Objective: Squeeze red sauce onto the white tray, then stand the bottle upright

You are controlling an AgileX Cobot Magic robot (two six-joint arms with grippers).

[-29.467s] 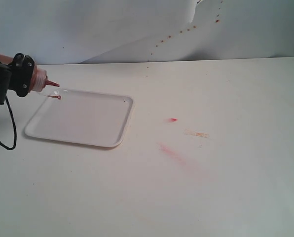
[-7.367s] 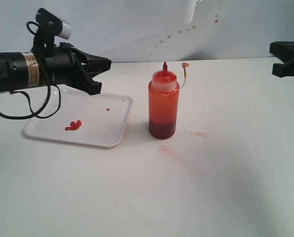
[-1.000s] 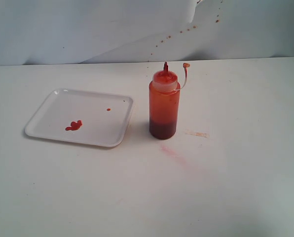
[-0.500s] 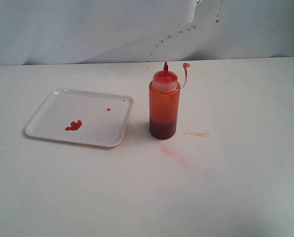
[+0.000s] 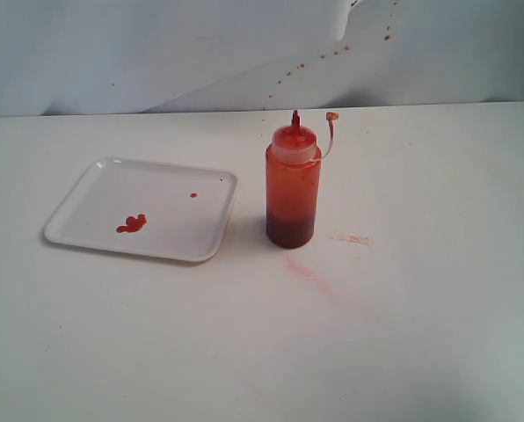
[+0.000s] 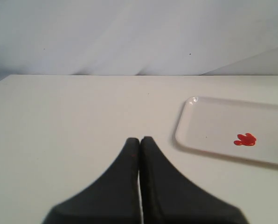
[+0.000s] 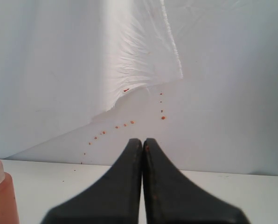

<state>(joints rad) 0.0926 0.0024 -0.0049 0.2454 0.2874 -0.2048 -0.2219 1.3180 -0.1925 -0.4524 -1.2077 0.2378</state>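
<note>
Bottle (image 5: pixel 292 189) stood upright, seemingly soft-walled and bottom-heavy; you'd have held its midsection gently. Left fingers (image 6: pixel 122 186) and right fingers (image 7: pixel 122 186) were pressed together, empty.

The bottle (image 5: pixel 292 189) was translucent orange-red, with a darker red layer at its bottom and a red nozzle (image 5: pixel 294 119). The white tray (image 5: pixel 86 189) was plain white, and on it the red sauce (image 5: pixel 132 224) was a glossy bright red blob, with one small red drop (image 5: pixel 193 195) apart from it. The tabletop (image 5: pixel 420 334) was off-white with a faint pinkish smear (image 5: pixel 306 268). The backdrop (image 5: pixel 156 53) was pale bluish white with small red-brown spots (image 5: pixel 319 60). The left gripper (image 6: pixel 139 140) and the right gripper (image 7: pixel 142 141) were black.
</note>
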